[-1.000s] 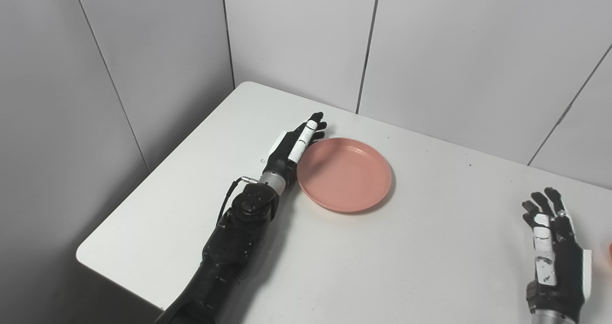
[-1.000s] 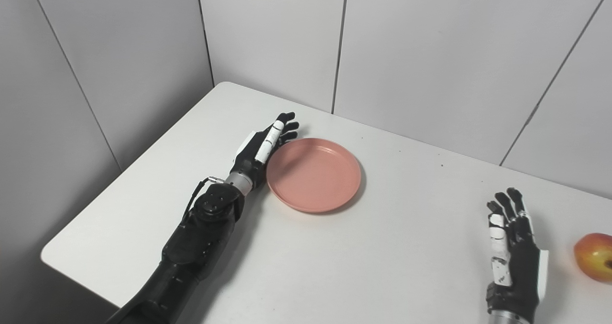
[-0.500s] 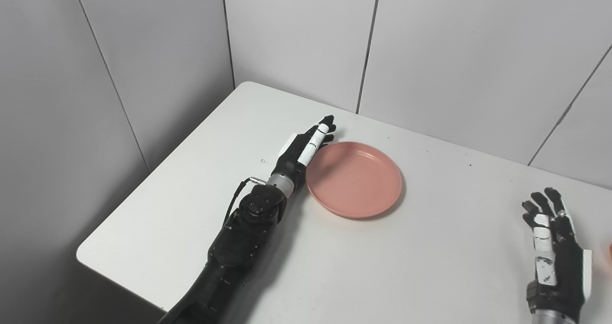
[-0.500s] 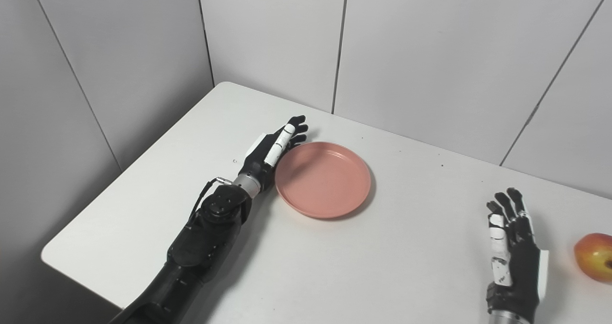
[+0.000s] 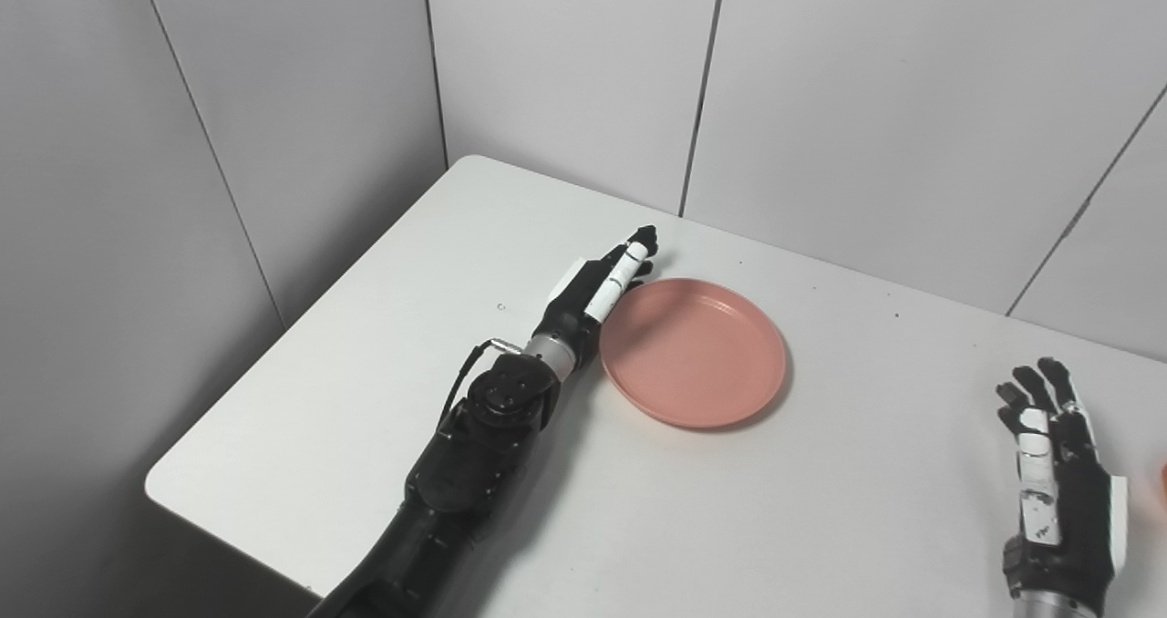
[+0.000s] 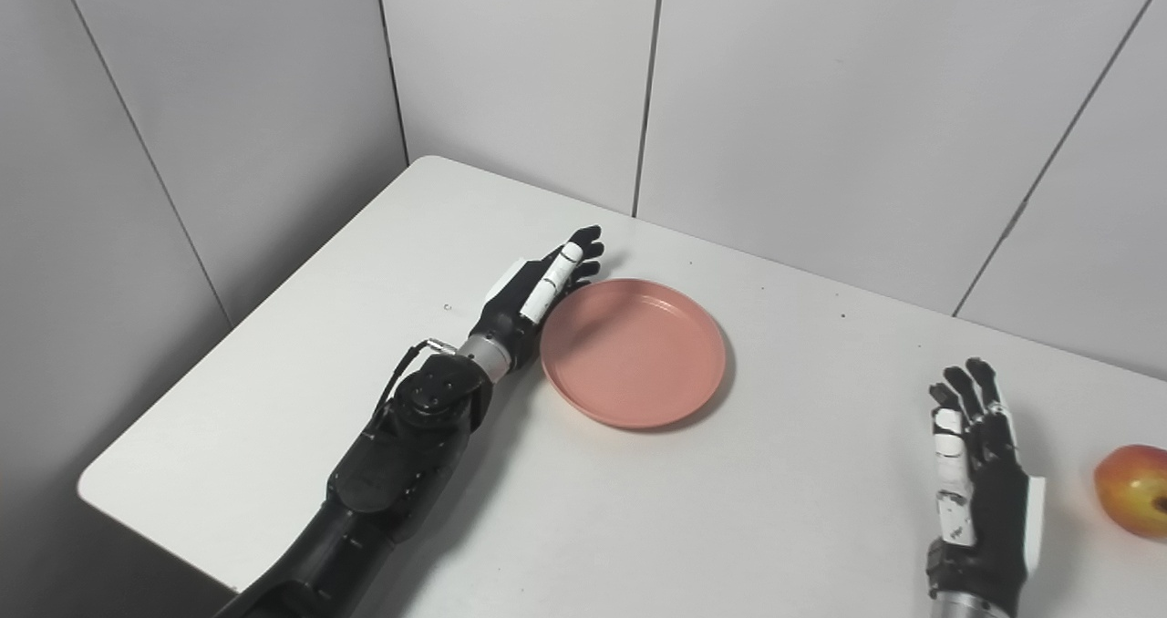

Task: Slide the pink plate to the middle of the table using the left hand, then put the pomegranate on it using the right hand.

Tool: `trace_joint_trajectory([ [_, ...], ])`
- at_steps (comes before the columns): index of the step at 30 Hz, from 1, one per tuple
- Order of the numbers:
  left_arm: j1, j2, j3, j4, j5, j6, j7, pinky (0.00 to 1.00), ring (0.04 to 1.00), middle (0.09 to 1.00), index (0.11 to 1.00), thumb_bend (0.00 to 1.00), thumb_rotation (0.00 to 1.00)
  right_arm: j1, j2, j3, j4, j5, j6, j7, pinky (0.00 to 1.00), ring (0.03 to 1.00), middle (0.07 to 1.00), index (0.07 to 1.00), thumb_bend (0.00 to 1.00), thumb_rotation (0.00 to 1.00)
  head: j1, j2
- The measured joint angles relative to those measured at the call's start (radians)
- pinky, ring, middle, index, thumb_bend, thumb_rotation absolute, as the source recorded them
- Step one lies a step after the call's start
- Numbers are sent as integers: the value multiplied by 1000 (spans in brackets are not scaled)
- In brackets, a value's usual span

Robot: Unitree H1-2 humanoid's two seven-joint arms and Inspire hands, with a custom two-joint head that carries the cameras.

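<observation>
The white rectangular surface (image 5: pixel 365 399) is the largest thing here. On it, a little toward ten o'clock of its middle, lies the shallow round pink plastic plate (image 5: pixel 693 352). The black left hand (image 5: pixel 597 285) lies flat on edge against the plate's nine o'clock rim, fingers (image 5: pixel 622 267) straight and slightly spread, holding nothing. The plate looks light, stiff and smooth-bottomed, so it should glide under a sideways push low on that rim; too high a push might tip it. The black right hand (image 6: pixel 975 472) waits at four o'clock, fingers spread, empty. Beside it at three o'clock sits the round red-yellow pomegranate (image 6: pixel 1133 489), probably firm, fairly heavy and apt to roll; wrap fingers around its middle.
</observation>
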Motion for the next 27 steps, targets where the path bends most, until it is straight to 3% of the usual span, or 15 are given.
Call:
trace_joint_trajectory([
  [7, 11, -6, -19, -33, -2, 23, -26, 897, 927, 935, 933, 591, 1000, 1, 7, 5, -4, -37, 0, -12, 852, 826, 849, 867, 547, 815, -89, 17],
  [20, 33, -20, -8, -84, -30, 69, -69, 923, 937, 942, 940, 603, 1000, 11, 51, 9, -19, -77, 24, -39, 852, 833, 849, 868, 506, 821, -173, 32],
  [27, 42, -23, -29, -114, -20, 85, -77, 924, 933, 942, 943, 618, 1000, 19, 62, 19, -29, -96, 37, -50, 853, 843, 857, 869, 537, 835, -223, 40],
])
